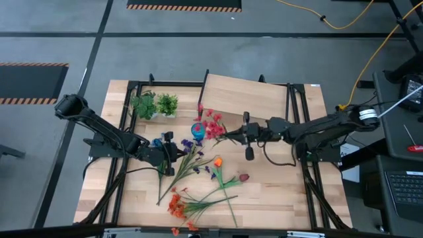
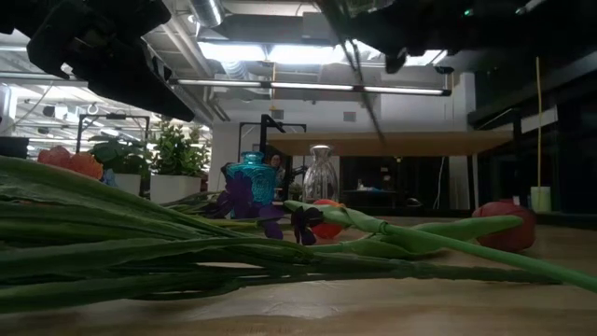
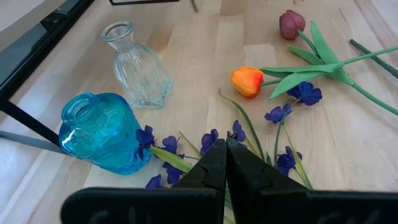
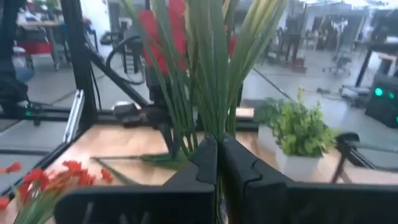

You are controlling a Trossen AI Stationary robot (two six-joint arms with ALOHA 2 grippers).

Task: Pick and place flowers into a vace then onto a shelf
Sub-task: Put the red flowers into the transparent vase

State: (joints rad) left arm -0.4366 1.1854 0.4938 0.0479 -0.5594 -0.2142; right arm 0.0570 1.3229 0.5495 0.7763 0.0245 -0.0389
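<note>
My right gripper (image 1: 227, 137) (image 4: 217, 146) is shut on a red flower spray (image 1: 211, 124) beside the shelf (image 1: 244, 96), above the table's middle. My left gripper (image 1: 176, 153) (image 3: 224, 149) is shut, its tips well above the purple flower spray (image 3: 283, 112) lying on the table. A blue vase (image 3: 99, 130) (image 1: 197, 129) and a clear glass vase (image 3: 138, 65) stand upright just beyond it. An orange tulip (image 3: 247, 81), a dark red tulip (image 3: 291, 23) and an orange spray (image 1: 177, 205) lie flat on the table. My right gripper pinches the red spray's bundle of green stems (image 4: 214, 124) between its two fingers. The fingers lie level and point toward the table's left. The spray runs on ahead of the fingertips, blooms (image 4: 163, 34) at its far end, lifted clear of the table. My left gripper's shut tips stand over a green stem (image 3: 180, 160) of the purple spray, not touching it.
Two leafy potted plants (image 1: 155, 104) stand at the far left. The shelf (image 2: 392, 142) is raised on thin legs at the table's far side. Black frame rails (image 1: 125, 152) run along both sides of the tabletop. Flower stems (image 2: 187, 252) cover the near middle.
</note>
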